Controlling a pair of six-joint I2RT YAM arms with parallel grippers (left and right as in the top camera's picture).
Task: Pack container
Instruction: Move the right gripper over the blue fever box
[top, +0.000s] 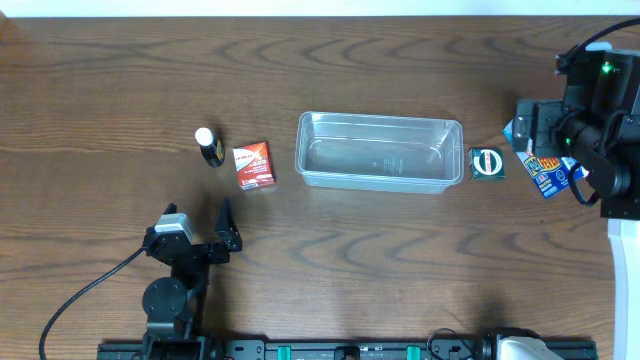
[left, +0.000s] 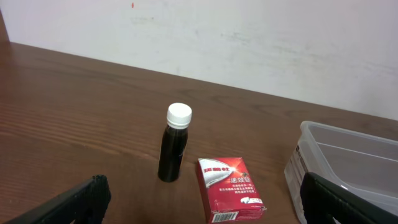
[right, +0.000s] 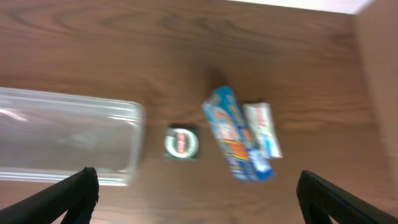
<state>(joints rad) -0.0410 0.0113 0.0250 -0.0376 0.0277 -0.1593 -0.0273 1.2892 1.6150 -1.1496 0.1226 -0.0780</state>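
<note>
Left tool (left: 203, 183) fingers wide apart. Bottle (left: 174, 146) and red carton (left: 229, 191) stand just ahead of it on the tabletop (left: 74, 124). Container (left: 348, 155) ahead, to its right. Right tool (right: 196, 183) wide too, above green packet (right: 181, 143) and blue box (right: 236, 140).

Counter (top: 100, 80): dark brown wood grain, smooth w/ low sheen. Container (top: 380, 118), centre of overhead: clear plastic, glossy, faint glare on rim. Bottle (left: 173, 152), mid-frame in left wrist view: dark, shiny, glass or plastic unclear; cap (left: 179, 114) white smooth plastic. Carton (left: 229, 190), lower centre: red printed card, semi-gloss. Blue box (right: 235, 140): glossy print, blurred. Wall (left: 249, 43) up top: matt off-white. Left pincer (left: 203, 186): black, matt.
</note>
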